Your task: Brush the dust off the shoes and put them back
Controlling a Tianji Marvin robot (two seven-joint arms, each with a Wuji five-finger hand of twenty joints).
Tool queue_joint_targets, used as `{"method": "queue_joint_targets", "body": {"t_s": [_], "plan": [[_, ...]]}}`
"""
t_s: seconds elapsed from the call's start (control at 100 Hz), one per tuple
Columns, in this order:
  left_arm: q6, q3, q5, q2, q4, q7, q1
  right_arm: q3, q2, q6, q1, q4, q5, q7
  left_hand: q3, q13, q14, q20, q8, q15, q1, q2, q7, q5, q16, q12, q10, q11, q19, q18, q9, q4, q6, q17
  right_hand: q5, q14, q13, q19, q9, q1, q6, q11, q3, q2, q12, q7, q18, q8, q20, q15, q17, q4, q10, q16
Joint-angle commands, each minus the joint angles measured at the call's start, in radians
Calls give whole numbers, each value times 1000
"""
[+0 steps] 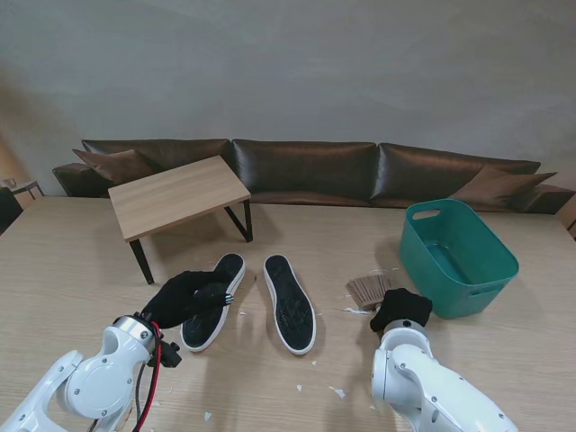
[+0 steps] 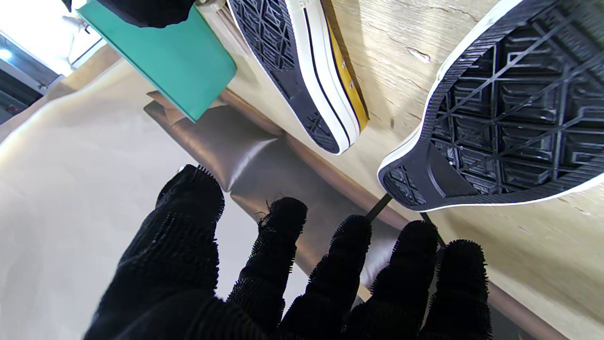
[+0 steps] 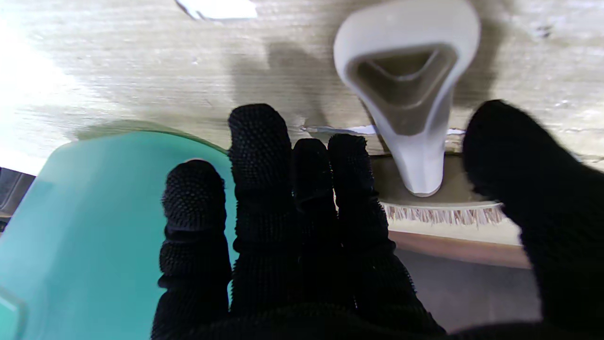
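Two yellow canvas shoes with white rims lie sole-up, side by side, in the middle of the table. My left hand (image 1: 184,297) in its black glove is over the heel end of the left shoe (image 1: 212,310) with fingers spread, holding nothing. In the left wrist view that hand (image 2: 283,274) hangs close to the same sole (image 2: 509,123). The right shoe (image 1: 290,303) lies free and shows a yellow side (image 2: 302,71). A brush (image 1: 367,290) with a white handle (image 3: 406,94) and tan bristles lies to the right. My right hand (image 1: 401,309) is open above its handle, thumb and fingers (image 3: 306,236) on either side.
A teal plastic basket (image 1: 459,256) stands to the right of the brush. A small low wooden table (image 1: 177,193) stands behind the shoes on the left. White scraps (image 1: 337,391) lie scattered near me. A dark sofa (image 1: 306,171) runs along the far edge.
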Motion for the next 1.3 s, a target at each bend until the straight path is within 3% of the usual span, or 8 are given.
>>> {"method": "queue_joint_targets", "body": {"t_s": [0.0, 0.04, 0.13, 0.29, 0.39, 0.57, 0.86, 1.29], "plan": [[0, -1, -3, -1, -3, -20, 2, -10, -15, 1, 1, 33, 8, 7, -26, -21, -8, 3, 6, -2, 18, 54, 4, 7, 9, 2, -7, 2, -31, -31, 8, 31, -1, 0, 45, -14, 66, 55, 48, 40, -89, 19, 60, -16, 0, -35, -3, -41, -6, 23, 25, -4, -4, 6], [0, -1, -4, -1, -3, -19, 2, -15, -19, 3, 6, 45, 23, -2, -28, -20, -7, 2, 6, -1, 18, 55, 4, 6, 10, 2, -5, 2, -31, -30, 10, 31, -1, 0, 68, -19, 80, 59, 71, 69, -100, 19, 79, -20, -2, -28, -4, -52, -8, 31, 35, -18, -11, 8], [0, 0, -6, -1, -2, -19, 1, -24, -28, 5, 18, 71, 55, -22, -30, -20, -7, 2, 5, -1, 18, 62, 2, 4, 9, 2, -5, 2, -31, -29, 9, 31, 1, 0, 102, -36, 146, 79, 194, 198, -152, 22, 105, -84, 45, 273, -5, -339, -27, 85, 70, -189, -36, 21], [4, 2, -8, -1, -2, -23, 0, -23, -37, -11, 17, 93, 88, -43, -37, -19, -7, 2, 6, -1, 21, 74, 4, 10, 10, 2, -6, 2, -31, -29, 10, 31, 2, -1, 212, -44, 194, 83, 287, 223, -172, 57, 141, -22, 104, 353, -5, -349, -31, 129, 86, -183, -40, 37], [7, 3, -10, -1, -2, -24, 0, -13, -30, -40, 4, 86, 73, -37, -42, -22, -7, 2, 5, -2, 22, 81, 2, 5, 9, 2, -3, 1, -31, -30, 9, 31, 4, -1, 183, -50, 158, 79, 248, 209, -166, 97, 150, 62, 177, 369, -15, -243, -29, 150, 57, -172, -44, 50], [7, 3, -9, 0, -3, -24, 2, 1, -25, -54, -9, 64, 77, -15, -52, -20, -6, 2, 6, -2, 28, 88, 3, 9, 9, 2, -4, 2, -30, -30, 10, 32, 4, -1, -48, -47, -4, 54, -5, 234, -47, 202, 119, 255, 265, 507, -43, 199, -8, 200, -64, -181, -21, 60], [11, 1, -7, -1, -6, -22, 6, 3, -25, -36, -7, 49, 115, 15, -67, -21, -4, 2, 6, -3, 37, 96, 4, 11, 9, 1, -1, 1, -30, -29, 8, 34, 7, -1, -202, -33, -24, 46, -89, 162, 102, 366, 335, 70, 219, 785, -25, 278, -2, 218, -70, -170, -16, 32], [14, -1, -6, -1, -8, -23, 8, 67, -20, -126, -50, -1, 89, 4, -88, -22, -3, 2, 6, -3, 47, 105, 4, 13, 9, 1, -4, 1, -30, -29, 9, 37, 6, -1, -263, 49, -127, -106, -146, 57, 60, 221, 282, 187, 158, 783, 19, 316, -24, 34, -211, -158, -17, -6]]}}
